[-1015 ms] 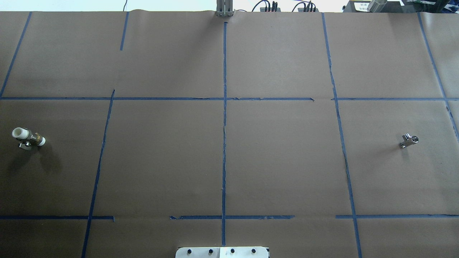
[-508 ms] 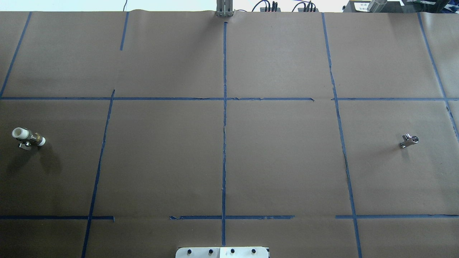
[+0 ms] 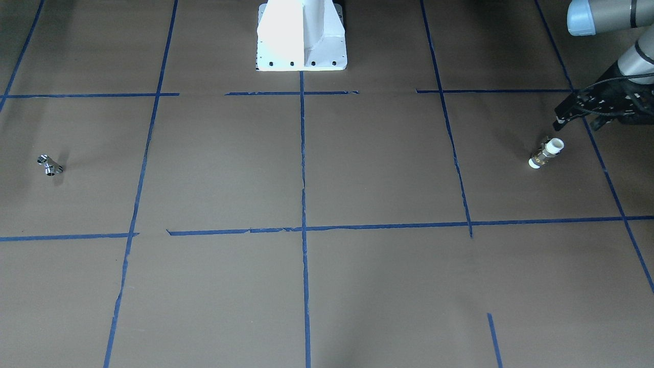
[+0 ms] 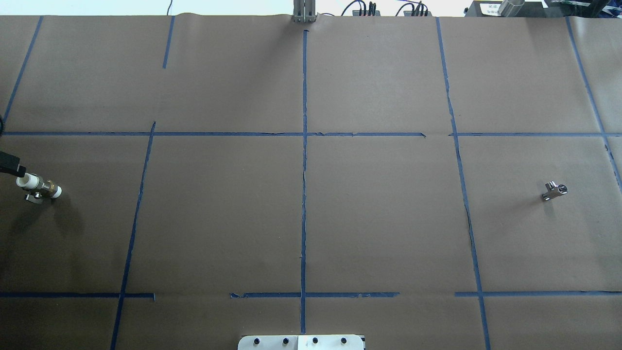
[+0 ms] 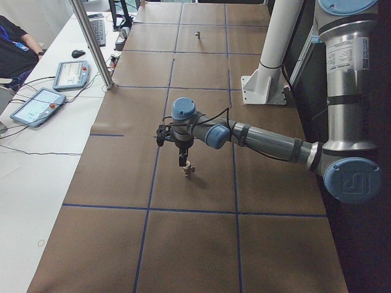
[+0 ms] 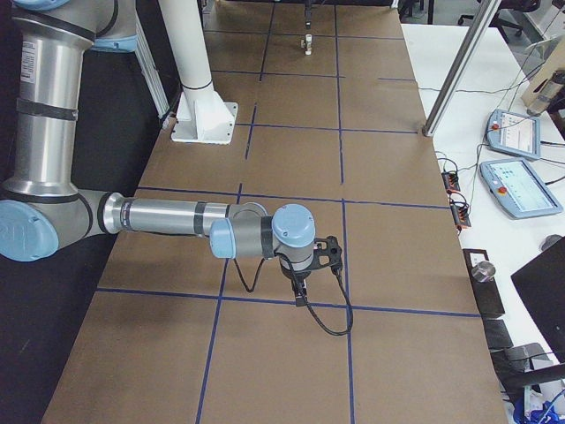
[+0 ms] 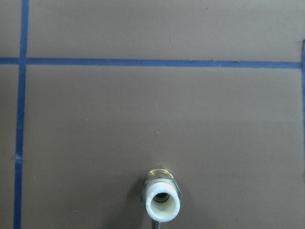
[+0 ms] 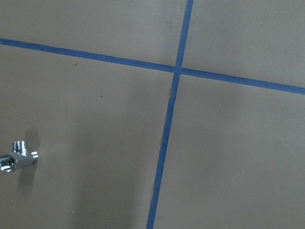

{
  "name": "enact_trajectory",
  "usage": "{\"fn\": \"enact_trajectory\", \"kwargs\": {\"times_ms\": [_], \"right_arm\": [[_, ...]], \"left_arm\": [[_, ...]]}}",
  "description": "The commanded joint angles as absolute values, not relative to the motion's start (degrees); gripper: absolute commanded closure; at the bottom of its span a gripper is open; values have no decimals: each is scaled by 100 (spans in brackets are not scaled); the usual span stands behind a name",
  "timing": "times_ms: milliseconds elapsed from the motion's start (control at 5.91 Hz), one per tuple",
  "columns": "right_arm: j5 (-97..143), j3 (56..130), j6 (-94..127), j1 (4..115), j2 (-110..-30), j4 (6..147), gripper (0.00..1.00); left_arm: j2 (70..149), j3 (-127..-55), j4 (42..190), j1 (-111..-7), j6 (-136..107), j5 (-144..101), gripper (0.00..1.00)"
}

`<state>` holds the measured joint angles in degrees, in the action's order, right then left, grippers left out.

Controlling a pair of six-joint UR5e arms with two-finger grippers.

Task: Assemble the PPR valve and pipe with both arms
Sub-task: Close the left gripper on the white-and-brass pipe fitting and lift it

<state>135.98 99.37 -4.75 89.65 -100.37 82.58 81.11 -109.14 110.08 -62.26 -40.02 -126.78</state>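
Observation:
The PPR valve, white ends with a brass middle, lies on the brown paper at the far left; it also shows in the front view and the left wrist view, white end toward the camera. My left gripper hovers just above and beside it, not touching; it is open. One dark fingertip enters the overhead view. The chrome T-shaped pipe lies at the far right, also in the right wrist view. My right gripper hangs above the table; its state cannot be told.
Blue tape lines divide the brown paper into a grid. The white robot base stands at the middle of the near edge. A metal post stands at the far edge. Teach pendants lie on a side table.
A dark fingertip of my left gripper has come into the overhead view at the left edge, just above the valve. The valve and the pipe have not moved.

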Motion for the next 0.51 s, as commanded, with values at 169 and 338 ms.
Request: {"fn": "enact_trajectory", "kwargs": {"times_ms": [169, 338], "right_arm": [[13588, 9932, -475, 8965, -10037, 8271, 0], [13588, 9932, -475, 8965, -10037, 8279, 0]], "left_arm": [[8147, -10487, 11406, -5951, -4069, -12445, 0], [8191, -10372, 11434, -5898, -4069, -12437, 0]]}}
